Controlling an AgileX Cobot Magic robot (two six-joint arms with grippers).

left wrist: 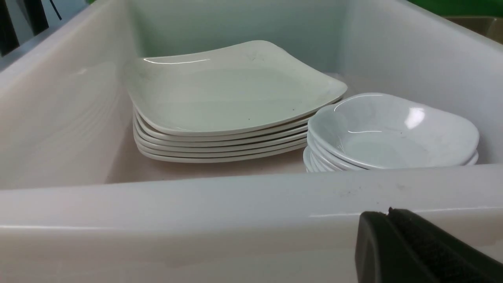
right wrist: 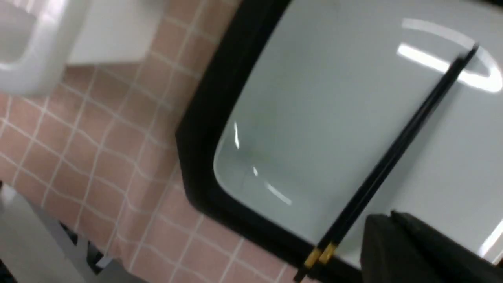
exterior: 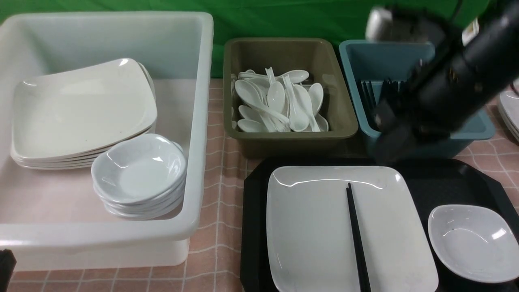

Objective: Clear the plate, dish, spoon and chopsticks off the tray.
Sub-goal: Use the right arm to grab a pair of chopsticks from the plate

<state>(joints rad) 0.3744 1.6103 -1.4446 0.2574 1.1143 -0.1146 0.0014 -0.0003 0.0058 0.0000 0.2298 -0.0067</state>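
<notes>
Logging front view first: black tray [exterior: 253, 211] at lower right, on pink checked cloth [exterior: 219, 162]. Found plate [exterior: 312, 227] on left part of tray, taking up most of it. Found chopsticks [exterior: 357, 239] lying side by side on plate, running from near plate's far edge down to bottom edge of frame. Picked out gold bands [right wrist: 321, 253] in right wrist view, at the end over tray rim. Found dish [exterior: 472, 243] on tray at lower right, near plate but apart from it, right way up. Noted right gripper [exterior: 387, 144], blurred, at right of centre above far edge of tray, in front of blue bin [exterior: 348, 61]. Read its fingers [right wrist: 416, 243] in right wrist view as pressed together, nothing between them. Read left gripper [left wrist: 389, 214] likewise closed and empty, at lower right of left wrist view, just outside near wall of white tub [exterior: 202, 121]. Noted inside tub a stack of plates [exterior: 81, 109] at left and a stack of dishes [exterior: 138, 170] just beside it. Noted olive bin [exterior: 344, 113] at top centre holding heap of spoons [exterior: 275, 101]; could not single out any one among them. Noted dark sticks [exterior: 369, 95] in blue bin.
</notes>
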